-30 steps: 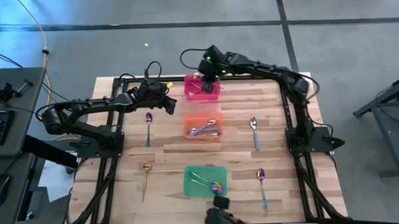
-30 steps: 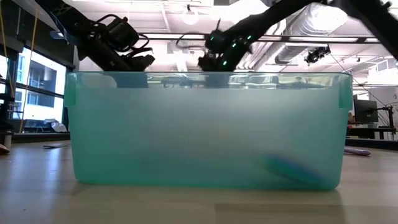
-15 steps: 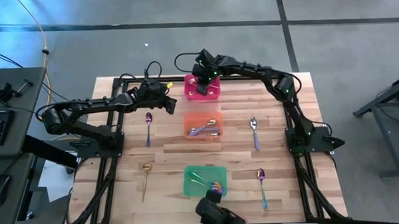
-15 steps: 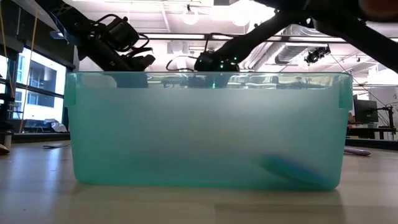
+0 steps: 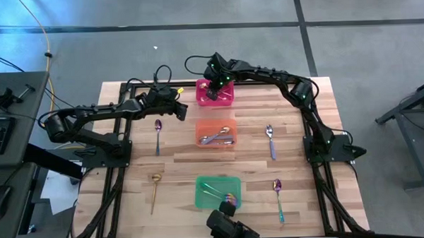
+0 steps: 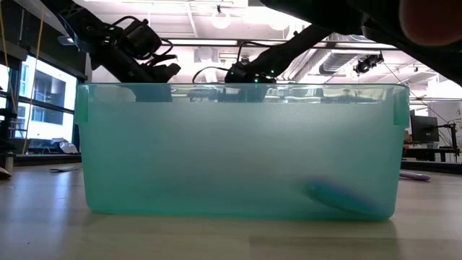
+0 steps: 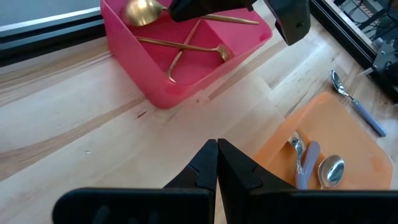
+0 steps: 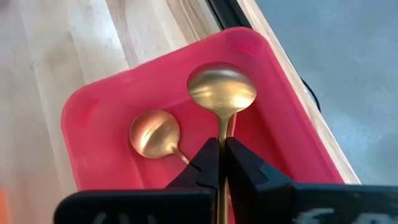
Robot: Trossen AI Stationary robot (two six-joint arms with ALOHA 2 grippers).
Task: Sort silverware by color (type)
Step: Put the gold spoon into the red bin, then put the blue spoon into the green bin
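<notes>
My right gripper (image 8: 219, 144) is shut on a gold spoon (image 8: 221, 93) over the pink bin (image 5: 216, 95). That bin holds more gold spoons (image 7: 186, 46). My left gripper (image 7: 217, 145) is shut and empty, hovering above the bare wood to the left of the pink bin and the orange bin (image 5: 215, 133). Silver pieces (image 7: 309, 163) lie in the orange bin. Iridescent pieces (image 5: 227, 197) lie in the green bin (image 5: 215, 182). Flat on the table lie a purple spoon (image 5: 158, 129), a gold spoon (image 5: 155, 183), a silver spoon (image 5: 270, 136) and an iridescent spoon (image 5: 277, 189). My right gripper pinches the gold spoon's handle just behind the bowl (image 8: 222, 132) between its two fingers, which lie along the handle. The bowl (image 8: 221, 92) sticks out past the fingertips. The spoon is lifted clear above the pink bin's floor.
The black frame rails (image 5: 122, 87) run along the table's edges. In the low view the green bin's wall (image 6: 238, 152) fills most of the picture. Free wood lies between the loose spoons and the bins. A dark camera mount (image 5: 226, 228) sits at the near edge.
My right gripper, carrying the gold spoon, has moved toward the table's left and down, from over the pink bin's right part to a place above its middle. The left arm has kept still.
</notes>
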